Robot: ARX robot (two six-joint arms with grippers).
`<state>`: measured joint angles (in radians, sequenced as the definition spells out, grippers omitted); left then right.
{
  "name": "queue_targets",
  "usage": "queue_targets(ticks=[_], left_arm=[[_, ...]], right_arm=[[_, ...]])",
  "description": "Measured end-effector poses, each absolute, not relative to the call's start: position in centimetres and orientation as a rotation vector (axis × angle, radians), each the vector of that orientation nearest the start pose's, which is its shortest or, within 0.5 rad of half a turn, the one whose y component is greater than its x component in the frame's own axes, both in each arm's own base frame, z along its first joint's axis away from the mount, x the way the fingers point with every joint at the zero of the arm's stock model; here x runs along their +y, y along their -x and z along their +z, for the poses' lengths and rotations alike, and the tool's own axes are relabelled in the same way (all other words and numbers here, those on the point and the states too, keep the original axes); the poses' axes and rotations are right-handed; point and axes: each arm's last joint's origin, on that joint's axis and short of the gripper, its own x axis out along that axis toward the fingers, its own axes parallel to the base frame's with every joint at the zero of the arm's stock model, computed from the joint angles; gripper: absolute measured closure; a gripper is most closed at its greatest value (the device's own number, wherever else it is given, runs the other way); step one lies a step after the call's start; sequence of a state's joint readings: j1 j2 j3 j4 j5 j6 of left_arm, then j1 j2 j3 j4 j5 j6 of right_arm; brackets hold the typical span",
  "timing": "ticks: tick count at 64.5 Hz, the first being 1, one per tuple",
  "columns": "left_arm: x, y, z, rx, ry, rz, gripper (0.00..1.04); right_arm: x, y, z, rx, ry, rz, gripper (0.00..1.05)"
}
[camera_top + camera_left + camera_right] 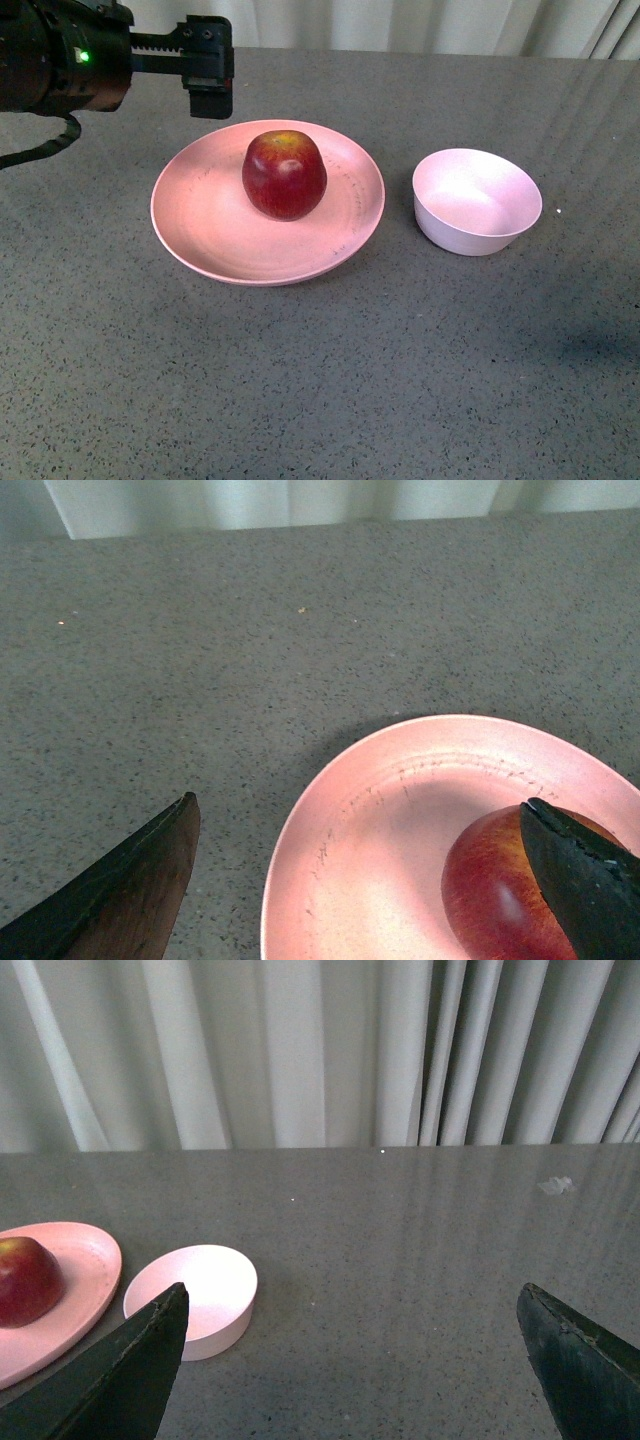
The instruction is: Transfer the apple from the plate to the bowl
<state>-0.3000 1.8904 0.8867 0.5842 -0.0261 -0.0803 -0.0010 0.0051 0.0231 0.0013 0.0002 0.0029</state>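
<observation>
The dark red apple (284, 175) sits a little behind the middle of the wide pink plate (190, 235). To the plate's right, apart from it, stands the small pale bowl (470, 240) with nothing in it. My left gripper (208, 90) hovers open above the plate's far left rim. In the left wrist view the left gripper (357, 802) spans the plate (350, 880), and one finger overlaps the apple (495, 890) without holding it. My right gripper (350, 1290) is open over bare table, off to one side of the bowl (215, 1335), plate (85, 1260) and apple (25, 1280).
Everything rests on a dark grey speckled table (330, 380). Pale curtains (320, 1050) hang behind its far edge. My right arm does not show in the front view.
</observation>
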Motion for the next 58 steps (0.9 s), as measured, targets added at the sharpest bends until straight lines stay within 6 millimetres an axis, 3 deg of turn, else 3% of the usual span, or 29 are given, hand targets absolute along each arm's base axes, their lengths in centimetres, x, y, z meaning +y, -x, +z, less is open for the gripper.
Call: queue_targets(ticks=[38,58], left_arm=[[-13.9,-37.7,11.9,0.462,0.024,-0.34,0.09],[-15.0,-37.4,11.4,0.473,0.026,-0.395,0.09]], right_arm=[[0.0,-9.7,17.1,-0.019,-0.003,-0.001,0.09],[0.0,-9.7,17.1,-0.019,-0.003,-0.001,0.09]])
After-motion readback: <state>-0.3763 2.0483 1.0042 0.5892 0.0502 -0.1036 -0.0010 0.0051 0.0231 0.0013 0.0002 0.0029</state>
